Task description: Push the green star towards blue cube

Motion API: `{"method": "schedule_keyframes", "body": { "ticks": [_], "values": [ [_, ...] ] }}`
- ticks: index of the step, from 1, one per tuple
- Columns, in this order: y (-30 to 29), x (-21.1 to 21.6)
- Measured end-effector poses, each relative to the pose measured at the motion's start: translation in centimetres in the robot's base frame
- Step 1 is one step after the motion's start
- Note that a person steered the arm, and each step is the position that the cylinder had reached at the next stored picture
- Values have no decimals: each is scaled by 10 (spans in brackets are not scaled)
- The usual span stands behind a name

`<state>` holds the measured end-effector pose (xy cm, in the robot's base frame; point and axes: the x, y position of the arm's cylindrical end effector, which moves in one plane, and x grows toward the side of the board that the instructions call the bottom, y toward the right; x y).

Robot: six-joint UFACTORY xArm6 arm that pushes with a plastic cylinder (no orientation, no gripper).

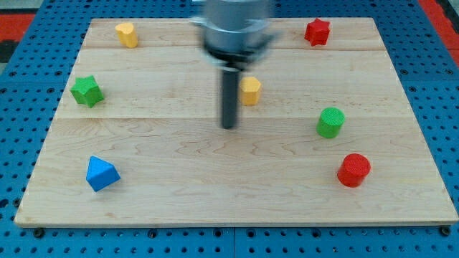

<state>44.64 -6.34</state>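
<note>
The green star point(87, 91) lies near the board's left edge, in the upper half. The blue cube does not show now; the arm's body hides the top middle of the board where it stood. My tip point(229, 126) rests on the board near the middle, just left of and below a yellow block point(250, 91). The tip is far to the right of the green star, with open board between them.
A yellow block point(126, 34) sits at the top left, a red star point(317, 32) at the top right. A green cylinder point(330, 122) and a red cylinder point(353, 170) are at the right. A blue triangular block point(100, 174) is at the lower left.
</note>
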Motion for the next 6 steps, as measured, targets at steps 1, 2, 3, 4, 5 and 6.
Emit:
{"method": "schedule_keyframes", "body": {
  "ticks": [1,2,3,4,5,6],
  "values": [
    [-112,16],
    [-238,-23],
    [-178,-56],
    [-72,-85],
    [-87,-103],
    [-125,-122]
  ]
}}
